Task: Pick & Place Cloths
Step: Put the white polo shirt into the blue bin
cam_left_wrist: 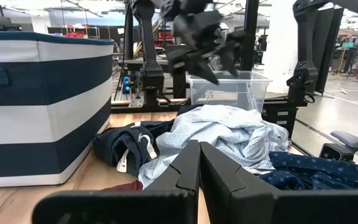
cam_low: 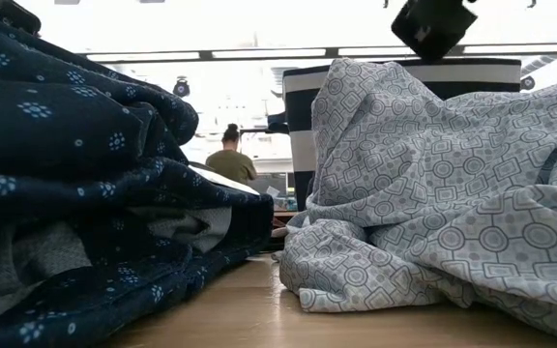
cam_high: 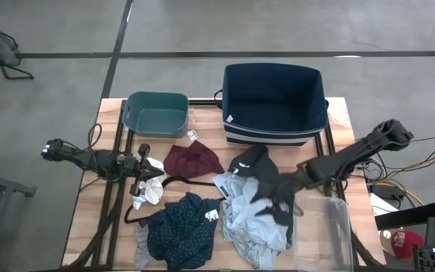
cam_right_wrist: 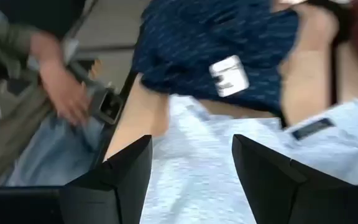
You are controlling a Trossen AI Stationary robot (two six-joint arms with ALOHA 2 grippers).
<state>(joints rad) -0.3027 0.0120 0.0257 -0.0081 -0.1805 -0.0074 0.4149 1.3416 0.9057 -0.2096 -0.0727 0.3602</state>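
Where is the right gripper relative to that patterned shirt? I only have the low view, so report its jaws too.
Observer: The right gripper hangs over the pale grey-blue shirt, jaws open, nothing between them.
Operator: Now give me the left arm.
Observer: The left gripper is shut and empty, raised at the table's left side, close to the maroon piece.
Operator: Name any container my view misses.
Observer: A clear bin sits just right of the shirt, and a teal bin stands at the far edge, left of the striped basket.
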